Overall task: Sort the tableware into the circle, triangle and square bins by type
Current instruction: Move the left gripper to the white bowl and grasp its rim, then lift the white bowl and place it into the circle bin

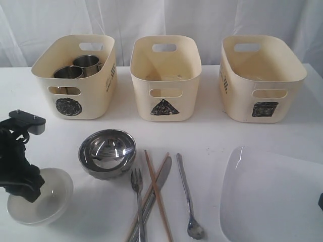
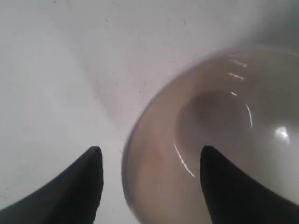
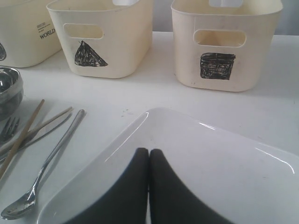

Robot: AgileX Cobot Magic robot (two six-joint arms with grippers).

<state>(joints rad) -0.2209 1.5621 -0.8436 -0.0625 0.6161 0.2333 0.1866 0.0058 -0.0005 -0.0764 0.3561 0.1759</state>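
Observation:
My left gripper [image 2: 150,148] is open at the small white bowl [image 1: 48,201] [image 2: 219,130], front left; one finger stands outside the rim, the other inside. My right gripper [image 3: 149,150] is shut and empty over the large white plate [image 3: 210,163] [image 1: 272,196]. The shiny steel bowl [image 1: 107,151], fork [image 1: 137,180], knife [image 1: 164,169], chopsticks [image 1: 154,181] and long spoon [image 1: 187,201] lie mid-table. Two steel mugs [image 1: 81,68] stand in the circle bin [image 1: 93,98]. The triangle bin [image 1: 165,101] and square bin [image 1: 262,96] stand to its right.
The three bins line the back of the white table [image 1: 212,136], in front of a white curtain. The plate reaches the front right corner. The cutlery lies fanned between the steel bowl and the plate.

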